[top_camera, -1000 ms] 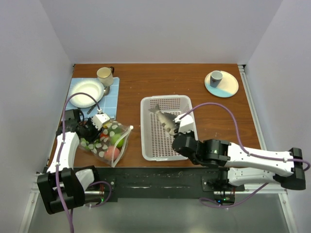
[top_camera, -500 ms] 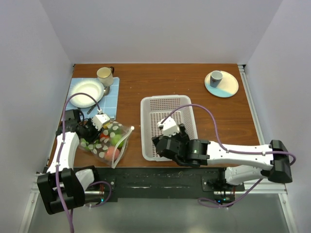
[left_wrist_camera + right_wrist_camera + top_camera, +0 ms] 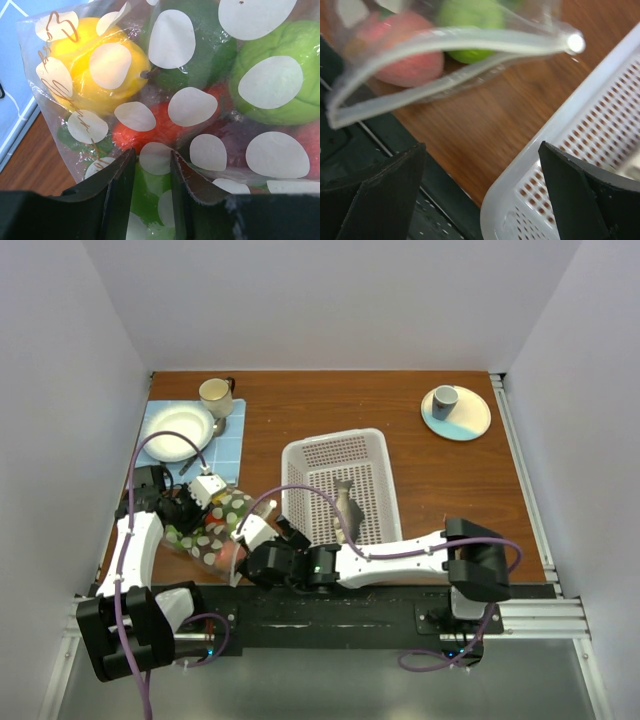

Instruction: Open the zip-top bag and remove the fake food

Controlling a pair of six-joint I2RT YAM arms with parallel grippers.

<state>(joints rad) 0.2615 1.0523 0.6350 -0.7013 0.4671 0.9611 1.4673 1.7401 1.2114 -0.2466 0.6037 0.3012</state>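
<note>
Left gripper (image 3: 152, 161) jaws pinch the film of the clear white-dotted soft-plastic zip-top bag (image 3: 215, 525), at 8 o'clock on the brown table (image 3: 440, 475). Right gripper (image 3: 480, 150) jaws are spread wide, empty, at the bag's open mouth. Yellow, green and pink round plastic fruits (image 3: 95, 70) are inside. The grey plastic fish (image 3: 345, 502) lies in the white perforated plastic basket (image 3: 300, 455), at the bag's 3 o'clock.

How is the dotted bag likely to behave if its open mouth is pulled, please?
Probably floppy: the bag film creases around the fruit. Its round fruit may roll out the gaping mouth. The left fingers pinching it should stop sliding.
</note>
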